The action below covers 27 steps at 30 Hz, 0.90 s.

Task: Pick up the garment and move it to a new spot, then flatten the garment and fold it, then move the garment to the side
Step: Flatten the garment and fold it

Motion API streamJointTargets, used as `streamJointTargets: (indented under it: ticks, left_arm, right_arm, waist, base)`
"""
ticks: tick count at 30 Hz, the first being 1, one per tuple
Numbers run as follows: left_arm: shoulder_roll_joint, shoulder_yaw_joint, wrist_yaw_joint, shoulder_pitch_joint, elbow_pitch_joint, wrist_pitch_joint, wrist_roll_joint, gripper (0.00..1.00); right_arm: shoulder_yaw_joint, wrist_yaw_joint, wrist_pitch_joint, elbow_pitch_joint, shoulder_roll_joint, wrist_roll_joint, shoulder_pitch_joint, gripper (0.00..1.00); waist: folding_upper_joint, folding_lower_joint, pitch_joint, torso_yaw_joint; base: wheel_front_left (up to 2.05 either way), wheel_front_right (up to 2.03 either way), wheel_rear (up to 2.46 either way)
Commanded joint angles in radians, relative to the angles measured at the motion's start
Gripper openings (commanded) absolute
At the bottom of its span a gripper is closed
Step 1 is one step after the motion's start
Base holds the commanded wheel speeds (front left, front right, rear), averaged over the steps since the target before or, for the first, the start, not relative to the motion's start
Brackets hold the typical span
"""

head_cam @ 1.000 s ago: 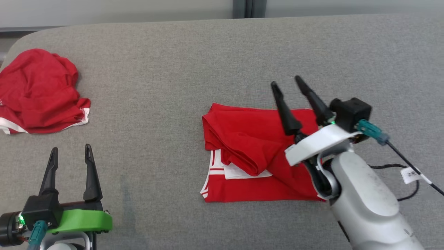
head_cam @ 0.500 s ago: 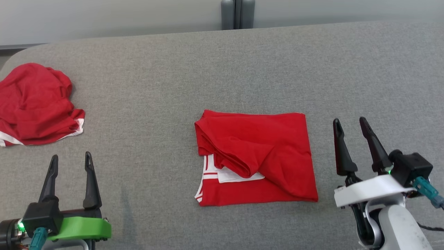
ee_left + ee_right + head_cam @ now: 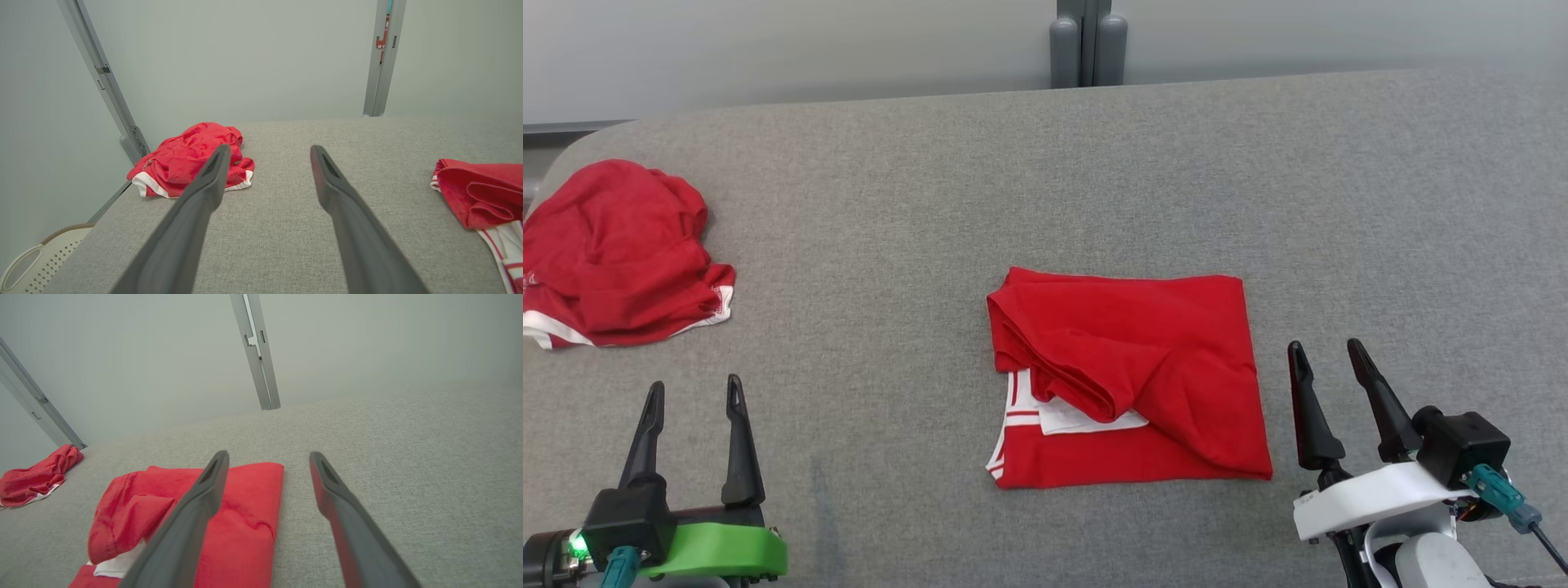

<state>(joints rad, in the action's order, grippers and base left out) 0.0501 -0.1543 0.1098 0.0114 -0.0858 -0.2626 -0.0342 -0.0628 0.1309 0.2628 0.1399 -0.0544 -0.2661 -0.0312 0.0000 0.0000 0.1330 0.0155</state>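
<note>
On the table, the folded garment lies in the middle; a crumpled garment lies well apart, near the left edge.

Your left tool and right tool sat low at either side of the head view, each spread wide and holding nothing, dark fingers pointing up the frame.
</note>
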Motion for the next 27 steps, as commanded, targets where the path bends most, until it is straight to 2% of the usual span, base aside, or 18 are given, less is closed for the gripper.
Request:
streamJointTargets:
  ticks: [1,6,13,18,22,27]
  left_arm:
    - [0.001,0.005,0.005,0.012,0.001,-0.003,0.007,1.0]
    - [0.005,0.113,0.019,-0.005,-0.003,-0.003,-0.01,1.0]
    - [0.04,0.409,0.021,-0.061,-0.019,-0.003,-0.048,1.0]
    - [0.063,0.574,0.021,-0.092,-0.049,-0.003,-0.079,1.0]
    - [0.076,0.667,0.021,-0.119,-0.095,-0.003,-0.114,1.0]
    - [0.082,0.728,0.021,-0.148,-0.177,-0.003,-0.144,1.0]
  right_arm:
    - [0.0,-0.001,0.002,0.005,-0.001,0.003,0.003,1.0]
    - [0.004,-0.001,0.002,0.018,0.001,0.006,-0.007,1.0]
    - [-0.001,-0.001,0.002,0.026,0.002,0.015,-0.022,1.0]
    - [-0.003,-0.001,0.002,0.027,0.002,0.011,-0.027,1.0]
    - [-0.009,-0.001,0.002,0.029,0.002,0.005,-0.035,1.0]
    - [-0.02,-0.001,0.002,0.031,0.002,0.002,-0.047,1.0]
  waist:
    - [0.0,0.0,-0.004,0.001]
    - [0.0,0.0,-0.015,-0.005]
    - [0.0,0.0,-0.018,-0.027]
    - [0.0,0.0,-0.012,-0.048]
    - [0.0,0.0,-0.004,-0.068]
    - [0.0,0.0,0.007,-0.098]
  base:
    - [0.0,0.0,0.0]
    - [0.0,0.0,0.0]
    - [0.0,0.0,0.0]
    - [0.0,0.0,0.0]
    - [0.0,0.0,0.0]
    - [0.0,0.0,0.0]
